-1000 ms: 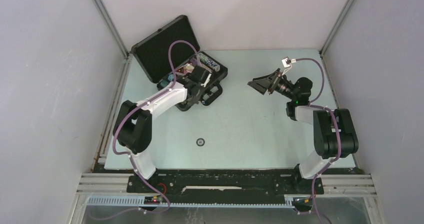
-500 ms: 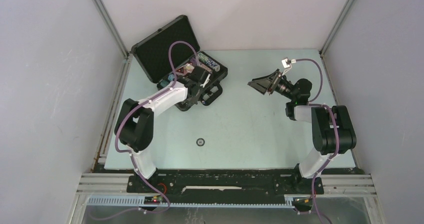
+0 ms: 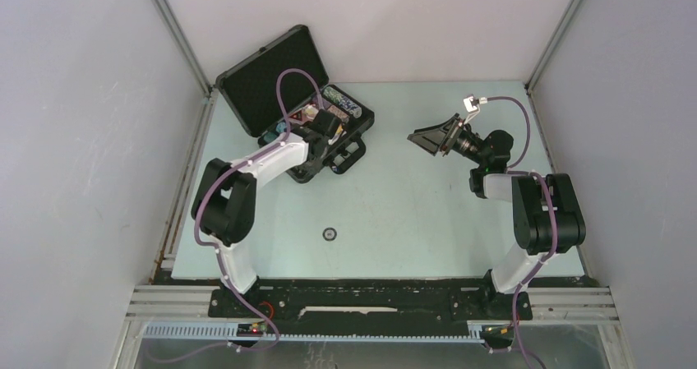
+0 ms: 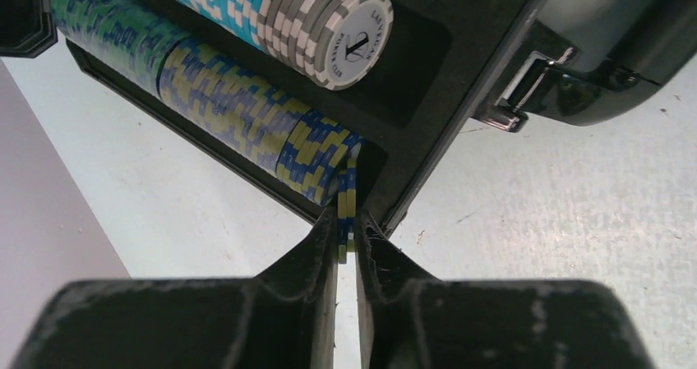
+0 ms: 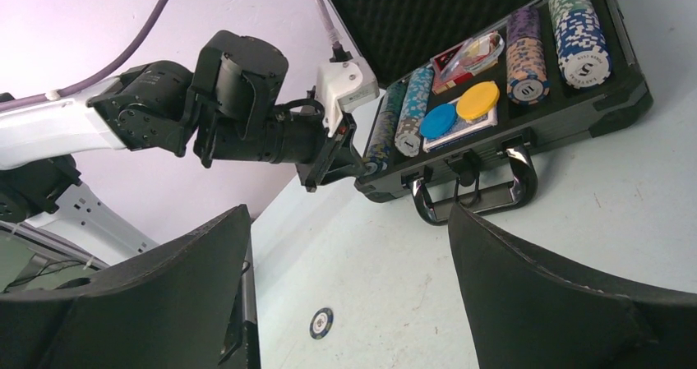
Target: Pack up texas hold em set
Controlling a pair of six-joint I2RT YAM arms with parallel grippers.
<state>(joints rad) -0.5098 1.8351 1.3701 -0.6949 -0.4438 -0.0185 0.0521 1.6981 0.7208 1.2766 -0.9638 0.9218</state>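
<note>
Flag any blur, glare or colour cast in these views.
Left wrist: left hand soft up close around the end chip, chip rows sharp, glare on the chrome fitting. Right wrist: right hand dark, soft-edged; case crisp, wall purplish. Top external: even, shadows faint.

The briefcase has a hard black shell with a dull sheen, plastic by the look of it. Its lid lining is dimpled black foam. The handle is glossy black and the latch is bright polished metal. The chip rows have smooth printed edges, as does the end chip. The yellow disc and blue disc look like smooth plastic. The left pincer is matt black and faintly grainy. The table is pale, matt and lightly scuffed.
</note>
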